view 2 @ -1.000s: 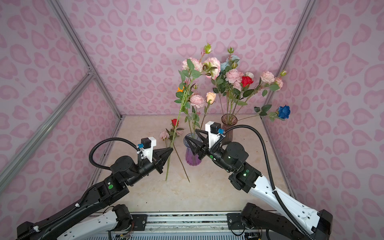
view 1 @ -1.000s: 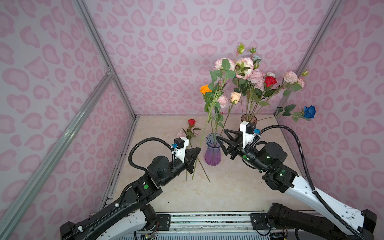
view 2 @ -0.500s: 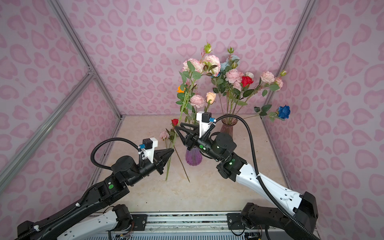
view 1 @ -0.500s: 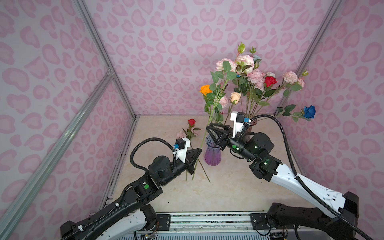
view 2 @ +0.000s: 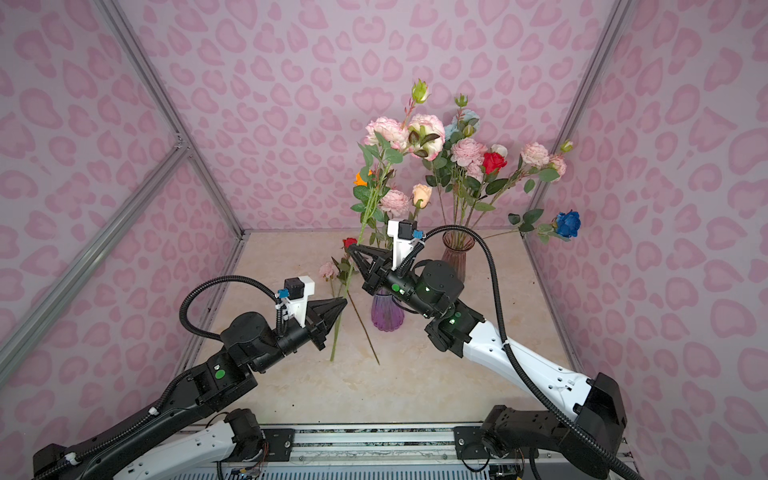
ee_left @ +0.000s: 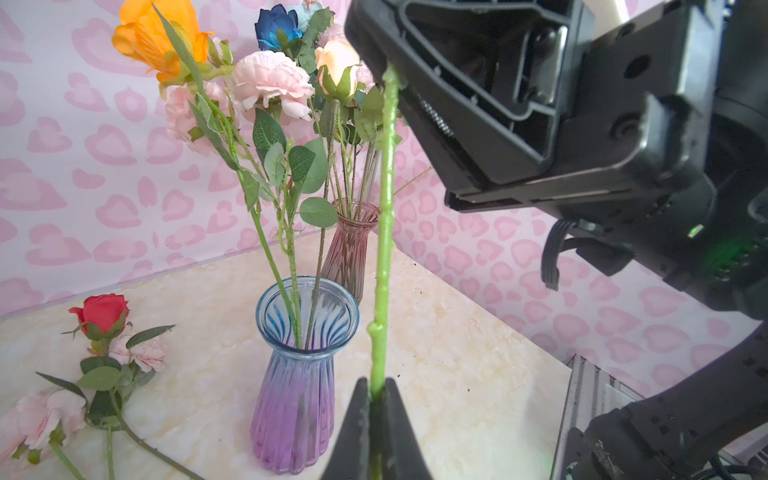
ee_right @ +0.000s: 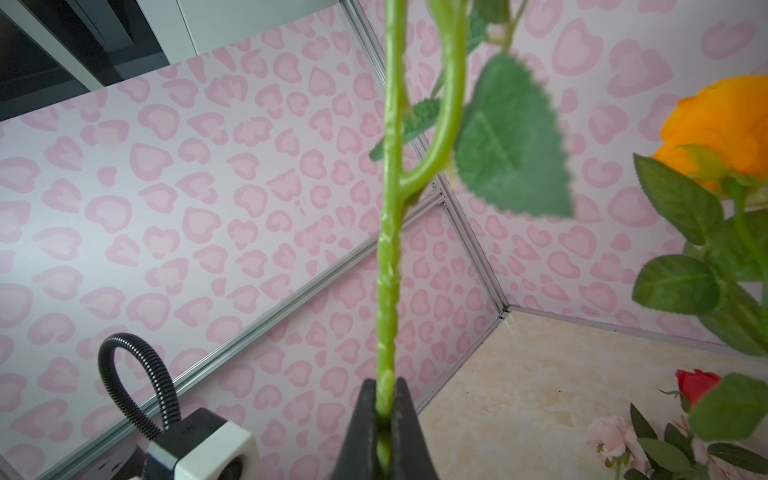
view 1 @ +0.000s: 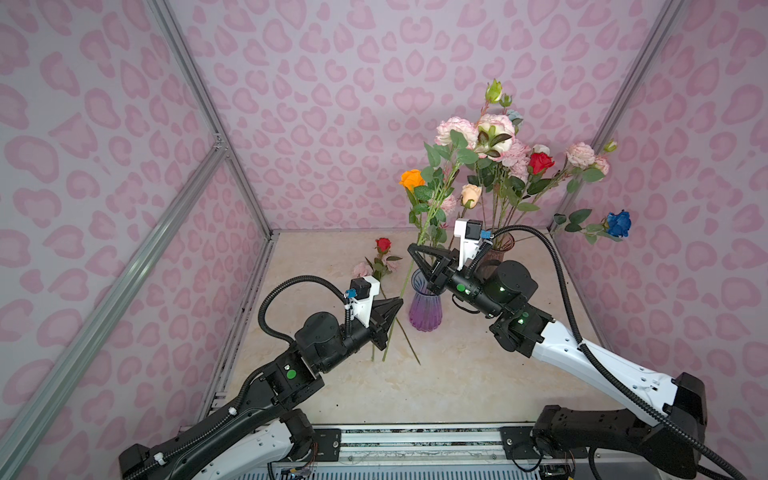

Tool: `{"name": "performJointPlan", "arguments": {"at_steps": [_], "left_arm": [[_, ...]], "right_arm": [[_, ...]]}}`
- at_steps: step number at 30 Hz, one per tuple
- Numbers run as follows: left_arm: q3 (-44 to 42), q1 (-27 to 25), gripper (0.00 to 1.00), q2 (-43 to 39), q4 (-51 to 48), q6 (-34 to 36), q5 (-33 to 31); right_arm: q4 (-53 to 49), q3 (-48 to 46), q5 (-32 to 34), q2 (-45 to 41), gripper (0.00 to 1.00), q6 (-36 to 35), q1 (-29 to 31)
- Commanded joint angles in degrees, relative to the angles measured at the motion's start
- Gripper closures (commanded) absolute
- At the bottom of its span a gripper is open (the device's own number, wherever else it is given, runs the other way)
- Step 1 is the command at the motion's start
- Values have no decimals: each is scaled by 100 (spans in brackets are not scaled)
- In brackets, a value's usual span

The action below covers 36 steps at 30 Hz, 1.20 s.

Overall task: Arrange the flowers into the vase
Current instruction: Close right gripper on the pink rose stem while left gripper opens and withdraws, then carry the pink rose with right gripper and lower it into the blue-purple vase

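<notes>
1. Left wrist view shows the left jaws standing narrowly apart on either side of a long green-stemmed flower [ee_left: 384, 232]; I cannot tell whether they press it.
2. Right jaws are closed tight on the same flower higher up its stem.
3. In both top views the flower slants upward at 9 o'clock of a ribbed blue-to-purple glass vase [view 1: 424, 311], just beside it and outside its mouth.
4. That vase holds the stems of an orange rose [view 1: 412, 178], a peach rose [view 1: 471, 194] and a small pink bloom [view 1: 449, 204].
5. A brownish-pink glass vase [view 1: 503, 245] at 1 o'clock of it carries pink peonies [view 1: 494, 124], a red rose [view 1: 540, 162] and a dark blue rose [view 1: 619, 223] leaning toward 3 o'clock.
6. A second red rose [view 1: 383, 244] and pale pink flowers [view 1: 360, 269] lie on the beige marbled surface [view 1: 457, 386] at 10 o'clock of the blue-to-purple vase.
</notes>
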Motion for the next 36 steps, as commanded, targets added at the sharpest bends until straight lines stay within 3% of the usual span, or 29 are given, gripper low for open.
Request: {"name": "performJointPlan", "arguments": {"at_steps": [1, 7, 11, 14, 15, 17, 28, 36], "left_arm": [[18, 1, 55, -11, -23, -89, -189], [-293, 1, 43, -390, -412, -488, -1294], [-770, 1, 31, -852, -652, -1115, -2341], [-1035, 1, 25, -1160, -905, -1581, -2649], [-1153, -2, 21, -1272, -935, -1729, -2711], [-1394, -2, 2, -1501, -936, -1933, -2784], [-1701, 1, 2, -1882, -1269, -2330, -2832], [-1975, 1, 1, -2058, -1243, -2444, -2859]], "right_arm": [[49, -18, 183, -72, 95, -94, -6], [-422, 4, 527, -352, 95, -685, -6], [-729, 302, 764, -470, 95, -1293, -6], [-1066, 724, 1027, -447, 95, -1800, -7], [-1090, 822, 1150, -446, 95, -1945, -4], [-992, 911, 1355, -436, 95, -2186, 0], [-1092, 1754, 2261, 182, 96, -3604, -20], [-994, 1697, 2121, 584, 96, -3687, -118]]}}
